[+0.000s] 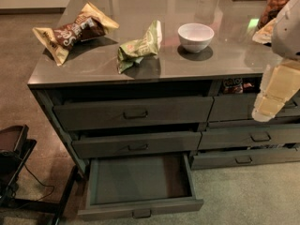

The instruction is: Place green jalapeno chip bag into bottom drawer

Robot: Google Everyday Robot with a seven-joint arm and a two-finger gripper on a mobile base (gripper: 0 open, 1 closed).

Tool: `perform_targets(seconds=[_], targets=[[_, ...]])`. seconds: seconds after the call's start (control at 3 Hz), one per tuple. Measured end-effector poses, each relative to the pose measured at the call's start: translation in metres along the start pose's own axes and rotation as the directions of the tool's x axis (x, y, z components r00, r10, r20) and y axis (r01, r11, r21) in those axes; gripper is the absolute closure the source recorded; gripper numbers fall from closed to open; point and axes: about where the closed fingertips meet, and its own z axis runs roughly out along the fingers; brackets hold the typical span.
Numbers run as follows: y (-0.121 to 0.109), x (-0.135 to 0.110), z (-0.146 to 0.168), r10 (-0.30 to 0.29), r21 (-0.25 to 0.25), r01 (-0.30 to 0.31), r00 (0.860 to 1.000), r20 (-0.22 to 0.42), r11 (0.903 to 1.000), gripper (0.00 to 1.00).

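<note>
The green jalapeno chip bag (140,46) lies crinkled on the grey countertop (93,64), near its front edge, left of a white bowl (195,36). The bottom drawer (140,182), lowest of the left stack of three, is pulled open and its inside looks empty. My gripper (276,95) hangs at the right edge of the view, a pale blocky shape in front of the right-hand drawers, well to the right of the bag and above the open drawer's level. Nothing shows in it.
A larger brown-and-tan chip bag (75,30) lies at the counter's left. Snack containers (276,3) stand at the back right. Two shut drawers (136,112) sit above the open one; narrower drawers (248,137) are to the right. A dark stand (14,158) is on the floor at left.
</note>
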Motion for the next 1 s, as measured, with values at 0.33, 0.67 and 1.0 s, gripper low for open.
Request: perform_targets(seconds=[0.33, 0.67, 1.0], targets=[[0.0, 0.0, 0.0, 0.0, 0.0, 0.0, 1.0, 0.0, 1.0, 0.0], [-0.007, -0.009, 0.002, -0.047, 0.047, 0.046, 0.999, 0.02, 0.9979, 0.0], [-0.025, -0.037, 0.01, -0.181, 0.137, 0.167, 0.979, 0.094, 0.9763, 0.0]])
